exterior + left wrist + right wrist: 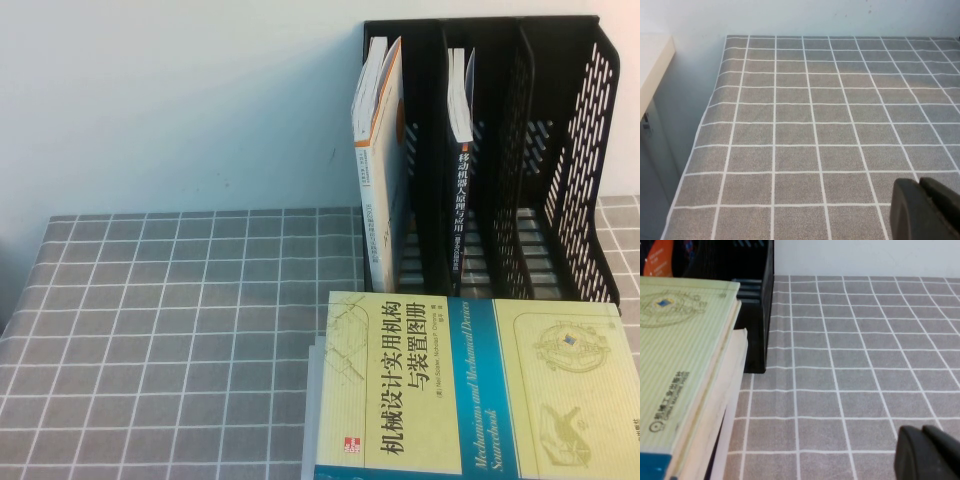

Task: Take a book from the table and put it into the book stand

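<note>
Left gripper (922,207), dark fingertips pressed together with nothing between them, hangs low over the table with grey cloth and a white-lined square grid (790,130). The black plastic three-compartment upright book stand (570,150) is nowhere in the left wrist view, so this arm looks well away from it. Right gripper (925,450), fingertips likewise together and empty, sits near the stand's outer side, above bare cloth. Neither gripper shows in the high view. The thick dark navy book with a white Chinese title on its spine (462,200) stands upright in the stand's middle compartment, spine outward. A white-and-orange book (380,170) stands in the stand's left compartment, and the stand's right compartment is empty. A pale yellow-and-blue book (480,390) lies flat just in front of the stand on something paler, its far edge up against the stand's base. Judgement: the placing looks done, so the step in hand is just keeping clear. To do that well, any right-arm move should go away from the stand, not across its front, because the flat book overhangs there and a bump could shove the stand or tip the navy book. Left arm needs nothing.
</note>
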